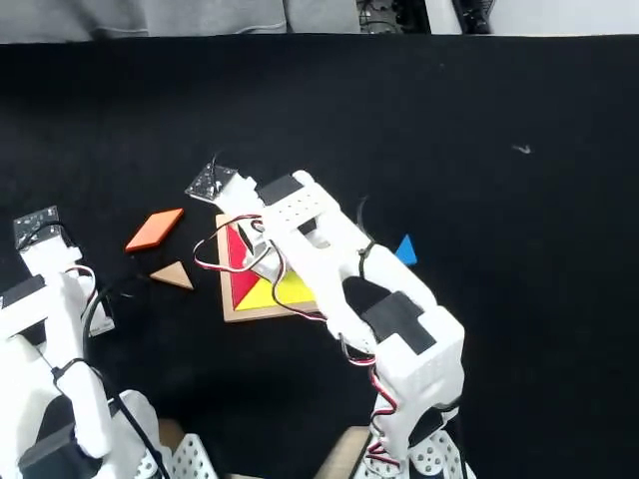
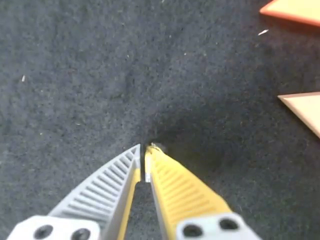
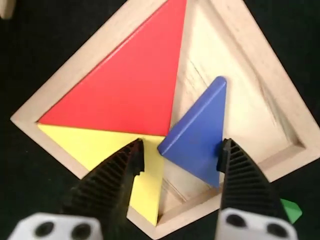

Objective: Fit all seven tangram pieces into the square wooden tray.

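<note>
Tray (image 1: 258,314) half hidden under right arm (image 1: 339,259); right end effector (image 3: 180,147) wide astride blue triangle (image 3: 197,135); left end effector (image 2: 145,150) closed, empty.

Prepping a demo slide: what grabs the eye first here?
The square wooden tray holds a red triangle and a yellow triangle flush together, with a blue triangle askew between the open fingers of the right end effector. An orange parallelogram and a pale tan triangle lie on the black cloth beside the tray.
</note>
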